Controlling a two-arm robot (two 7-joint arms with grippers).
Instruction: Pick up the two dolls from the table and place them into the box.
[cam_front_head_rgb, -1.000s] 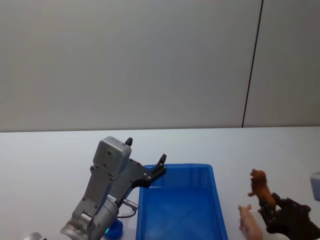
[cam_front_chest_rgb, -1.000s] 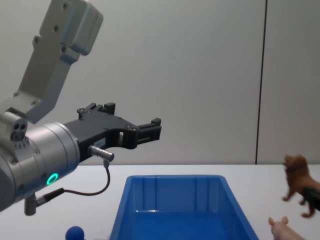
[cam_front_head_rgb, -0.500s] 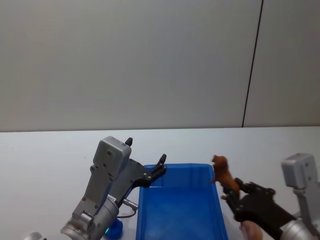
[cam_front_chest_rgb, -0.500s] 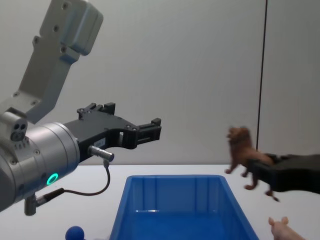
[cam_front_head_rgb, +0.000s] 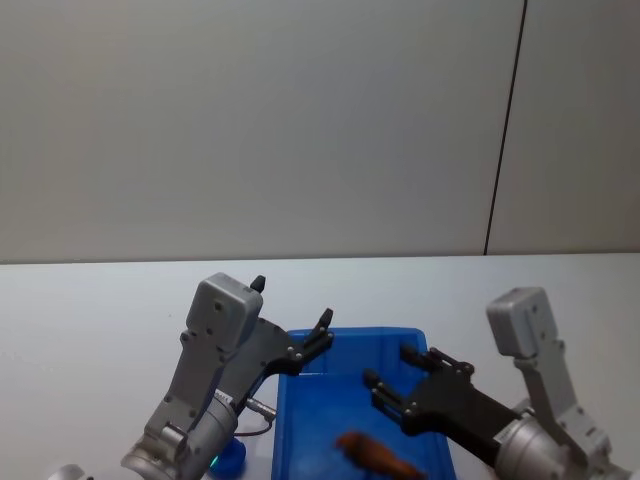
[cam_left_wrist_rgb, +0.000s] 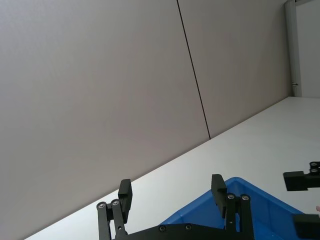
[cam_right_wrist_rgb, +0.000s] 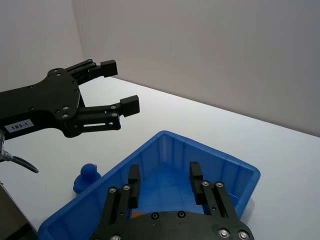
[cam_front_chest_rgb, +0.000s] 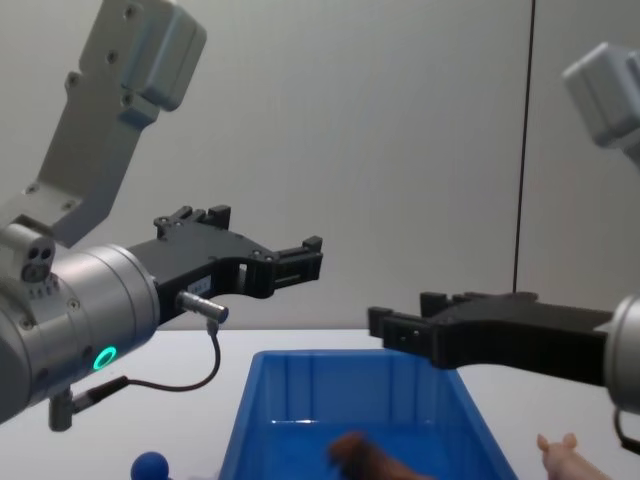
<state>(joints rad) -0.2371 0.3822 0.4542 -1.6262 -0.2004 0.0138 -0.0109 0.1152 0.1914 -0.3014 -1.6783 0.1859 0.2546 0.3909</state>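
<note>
A brown lion figure is falling into the blue box. My right gripper hangs open just above the box, with nothing between its fingers. The pale-pink pig doll lies on the table right of the box. The deep-blue doll sits on the table left of the box. My left gripper is open and empty, held in the air over the box's far left corner.
The white table runs back to a plain grey wall with a dark vertical seam. The left arm's grey body stands over the blue doll, and the right arm's grey link rises right of the box.
My right gripper carried the brown lion from the right to over the box and opened; the lion is now falling into it. The left arm has not moved.
</note>
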